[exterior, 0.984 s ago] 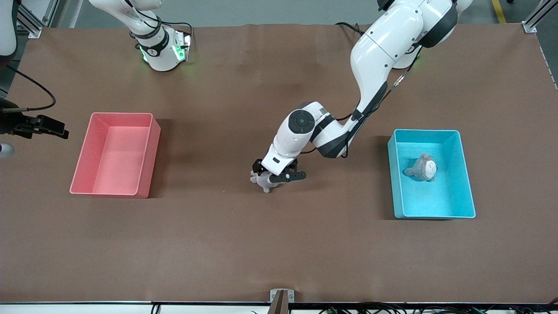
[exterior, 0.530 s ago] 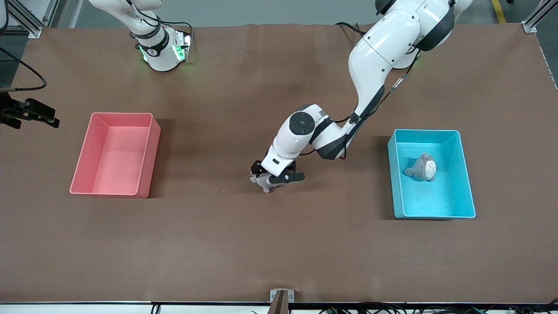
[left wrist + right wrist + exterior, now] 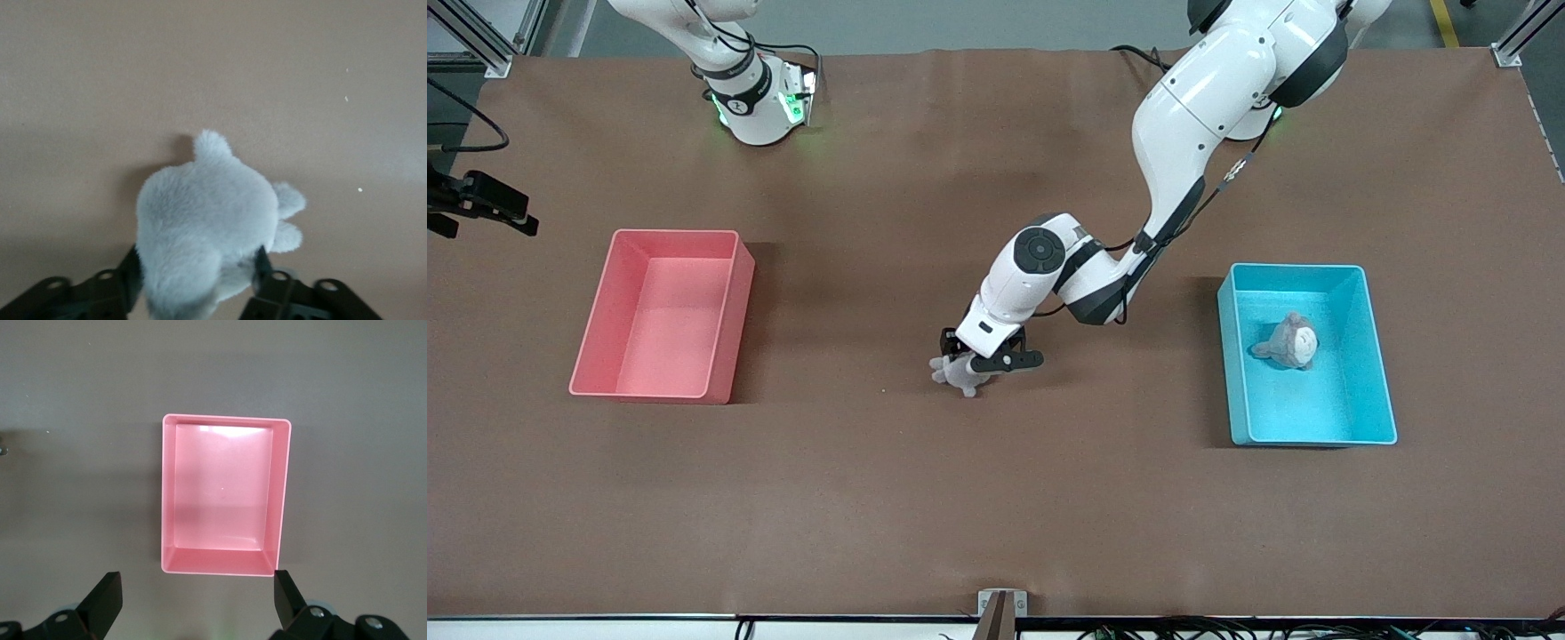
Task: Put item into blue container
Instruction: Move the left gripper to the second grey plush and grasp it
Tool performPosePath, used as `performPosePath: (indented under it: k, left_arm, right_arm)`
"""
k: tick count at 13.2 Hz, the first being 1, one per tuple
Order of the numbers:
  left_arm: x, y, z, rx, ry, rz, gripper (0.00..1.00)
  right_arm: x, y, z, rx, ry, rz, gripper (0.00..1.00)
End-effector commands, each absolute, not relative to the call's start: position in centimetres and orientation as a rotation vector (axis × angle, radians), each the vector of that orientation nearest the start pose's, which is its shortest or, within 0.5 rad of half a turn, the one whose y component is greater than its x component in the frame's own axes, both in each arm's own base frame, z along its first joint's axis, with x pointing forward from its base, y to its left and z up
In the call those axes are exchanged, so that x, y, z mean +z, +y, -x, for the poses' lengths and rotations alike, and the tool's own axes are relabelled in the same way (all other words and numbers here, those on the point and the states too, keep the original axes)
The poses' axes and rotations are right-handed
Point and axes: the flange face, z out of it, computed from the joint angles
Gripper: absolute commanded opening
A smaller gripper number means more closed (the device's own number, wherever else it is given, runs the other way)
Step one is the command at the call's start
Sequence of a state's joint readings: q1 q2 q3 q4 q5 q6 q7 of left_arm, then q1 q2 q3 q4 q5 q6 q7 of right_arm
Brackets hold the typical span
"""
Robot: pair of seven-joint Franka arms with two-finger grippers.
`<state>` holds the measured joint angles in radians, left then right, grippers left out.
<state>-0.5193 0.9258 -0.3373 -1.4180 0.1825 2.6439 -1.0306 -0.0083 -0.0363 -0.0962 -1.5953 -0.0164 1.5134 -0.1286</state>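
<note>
A small grey plush toy [image 3: 958,374] lies on the brown table about midway between the two bins. My left gripper [image 3: 974,361] is down on it. In the left wrist view both black fingers [image 3: 131,270] press into the sides of the plush toy [image 3: 207,207], so the left gripper [image 3: 197,275] is closing on it. The blue container [image 3: 1232,364] stands toward the left arm's end of the table with another grey plush [image 3: 1289,340] inside. My right gripper [image 3: 511,216] hangs open over the table's edge at the right arm's end, fingers wide apart [image 3: 197,603] and nothing between them.
An empty pink bin [image 3: 727,311] stands toward the right arm's end of the table, and it shows from above in the right wrist view [image 3: 284,493]. Brown table stretches between the plush toy and the blue container.
The left gripper's fingers have closed in on the grey plush toy, which shifted slightly. The right gripper has drifted toward the side where the robots' bases stand.
</note>
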Motion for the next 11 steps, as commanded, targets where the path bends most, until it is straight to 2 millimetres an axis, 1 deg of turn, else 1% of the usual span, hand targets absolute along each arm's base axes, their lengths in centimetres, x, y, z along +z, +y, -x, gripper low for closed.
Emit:
performPosePath:
  k: [1,2,3,4,5,6,7,8,9,10,11]
  left_arm:
    - [20.5,-53.0,-54.5,-0.240,-0.377,3.480,0.41]
    - [20.8,-53.0,-54.7,-0.247,-0.382,3.482,0.36]
    - [21.9,-52.8,-55.0,-0.267,-0.389,3.488,0.34]
    - [22.9,-52.5,-55.4,-0.284,-0.401,3.491,0.34]
    - [23.4,-52.2,-55.7,-0.288,-0.409,3.488,0.34]
    - [24.6,-51.7,-56.1,-0.310,-0.418,3.489,0.34]
    - [25.3,-51.3,-56.0,-0.303,-0.414,3.476,0.34]
    - [26.5,-50.4,-56.4,-0.305,-0.424,3.461,0.34]
    - [27.7,-49.8,-56.0,-0.294,-0.414,3.441,0.32]
    - [29.0,-48.5,-56.3,-0.294,-0.423,3.419,0.31]
    - [30.1,-47.3,-56.1,-0.288,-0.417,3.397,0.31]
  right_arm:
    - [62.8,-5.7,-52.3,0.079,-0.036,3.145,1.00]
    - [62.8,-5.5,-52.3,0.084,-0.036,3.136,1.00]
    - [62.7,-5.3,-52.2,0.089,-0.037,3.121,1.00]
    - [62.8,-5.3,-52.0,0.099,-0.035,3.115,1.00]
    - [62.7,-5.3,-52.0,0.102,-0.035,3.115,1.00]
    - [62.6,-5.3,-51.8,0.104,-0.035,3.114,1.00]
    - [62.7,-5.3,-51.6,0.104,-0.035,3.114,1.00]
    - [62.7,-5.2,-51.3,0.102,-0.038,3.113,1.00]
    - [62.8,-5.2,-51.3,0.099,-0.040,3.113,1.00]
    - [62.9,-5.3,-51.1,0.097,-0.038,3.113,1.00]
    - [62.7,-5.4,-51.0,0.104,-0.035,3.112,1.00]
